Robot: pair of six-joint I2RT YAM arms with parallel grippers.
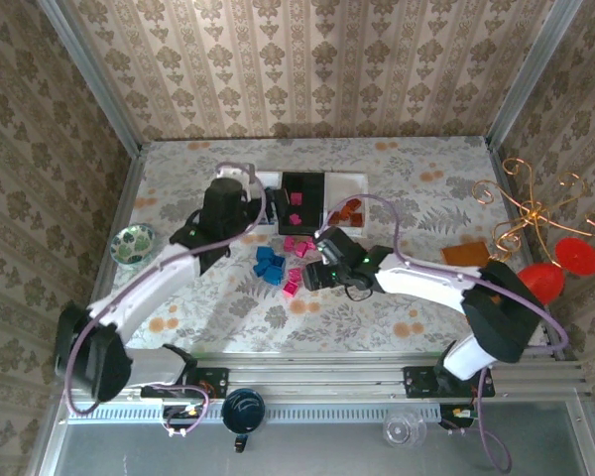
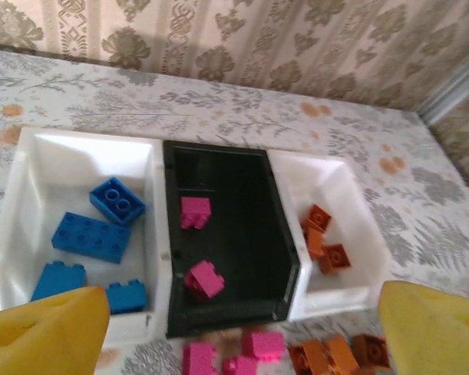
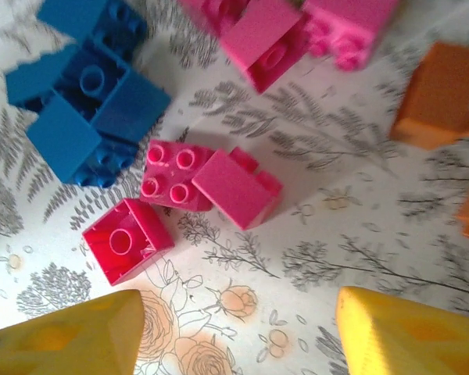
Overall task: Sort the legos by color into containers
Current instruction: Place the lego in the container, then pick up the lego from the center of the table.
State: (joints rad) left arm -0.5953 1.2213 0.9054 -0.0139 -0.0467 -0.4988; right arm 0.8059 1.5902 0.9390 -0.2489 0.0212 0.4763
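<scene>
Three trays stand side by side: a white tray [image 2: 70,168] holding several blue legos [image 2: 91,237], a black tray [image 2: 242,203] with two pink legos [image 2: 205,279], and a white tray [image 2: 328,183] with orange-brown legos [image 2: 325,244]. My left gripper [image 2: 238,344] hovers open over the trays' near edge, nothing between its yellow fingers [image 2: 47,332]. Loose pink legos [image 2: 263,344] and orange ones [image 2: 328,355] lie just in front. My right gripper [image 3: 238,336] is open just above the table, close to three pink legos [image 3: 236,187] beside a blue cluster [image 3: 86,117].
A green patterned bowl [image 1: 134,245] sits at the left, a flat orange-brown board [image 1: 465,254] at the right. A wire stand with red ornaments [image 1: 545,238] rises at the right edge. A teal cup [image 1: 243,409] and a clear cup [image 1: 405,428] stand below the rail.
</scene>
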